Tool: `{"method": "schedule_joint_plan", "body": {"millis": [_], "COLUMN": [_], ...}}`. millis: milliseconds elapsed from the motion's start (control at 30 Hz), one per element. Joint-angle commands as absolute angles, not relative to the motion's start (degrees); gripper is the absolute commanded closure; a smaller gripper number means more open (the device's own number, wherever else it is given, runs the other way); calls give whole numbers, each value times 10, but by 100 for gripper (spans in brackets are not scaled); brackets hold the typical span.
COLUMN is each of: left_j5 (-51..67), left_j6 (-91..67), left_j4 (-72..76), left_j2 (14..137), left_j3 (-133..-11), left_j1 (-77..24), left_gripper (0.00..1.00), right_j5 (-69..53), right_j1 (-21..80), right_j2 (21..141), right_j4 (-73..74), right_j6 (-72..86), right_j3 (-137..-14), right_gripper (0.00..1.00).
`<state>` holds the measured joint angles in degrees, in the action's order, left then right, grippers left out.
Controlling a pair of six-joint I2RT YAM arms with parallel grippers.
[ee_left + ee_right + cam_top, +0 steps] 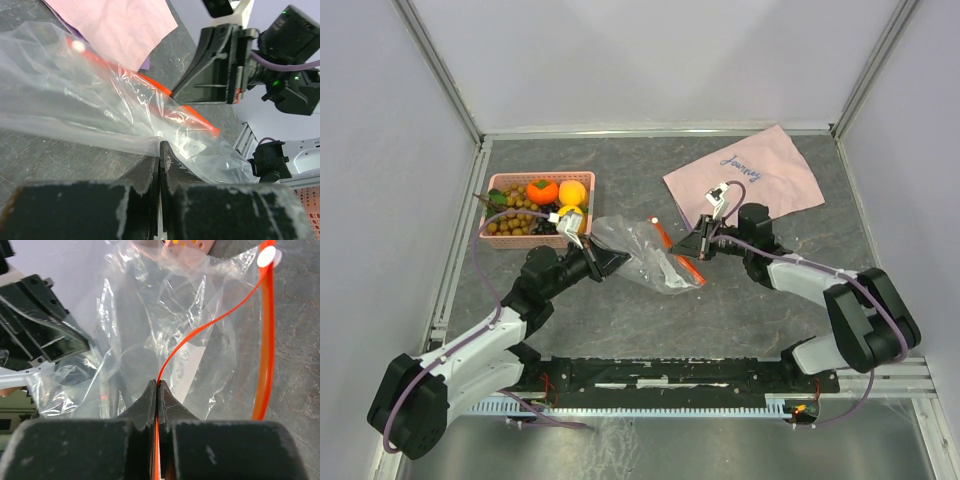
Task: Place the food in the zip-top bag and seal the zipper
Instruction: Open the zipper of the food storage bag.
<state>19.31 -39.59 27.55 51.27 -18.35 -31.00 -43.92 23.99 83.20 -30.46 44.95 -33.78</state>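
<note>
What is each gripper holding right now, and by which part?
The left gripper holds the zip-top bag by its clear film, off the zipper. The right gripper pinches one orange-red track of the zipper at the bag's mouth.

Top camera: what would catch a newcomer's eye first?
The clear bag hangs crumpled over mid-table, pinched by both arms: the left gripper shut on its plastic, the right gripper shut on the orange-red zipper. The pink basket of toy fruit sits at back left.
</note>
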Motion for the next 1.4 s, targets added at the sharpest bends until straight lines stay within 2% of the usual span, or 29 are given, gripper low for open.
{"method": "schedule_joint_plan", "body": {"millis": [0,233,600,900,1167,1367], "left_j5": [165,92,-43,-26,59,88], "left_j6": [-405,-407,-413,-420,-488,-515], "left_j4": [295,193,1,-61,11,50], "left_j2": [503,491,470,463,502,557], "left_j3": [-180,-201,-266,-337,-365,-397], "left_j1": [-313,-313,-313,-313,-314,-331], "left_gripper": [92,70,47,44,40,33], "right_j5": [-436,-362,-258,-205,-89,-21], "right_j1": [241,240,242,281,373,443], "right_j2": [770,665,608,622,634,648], "right_j4": [-276,-75,68,120,139,143], "right_j6": [416,305,217,153,118,97], "right_j3": [-349,-400,-474,-528,-541,-557], "right_gripper": [98,98,98,98,98,98]}}
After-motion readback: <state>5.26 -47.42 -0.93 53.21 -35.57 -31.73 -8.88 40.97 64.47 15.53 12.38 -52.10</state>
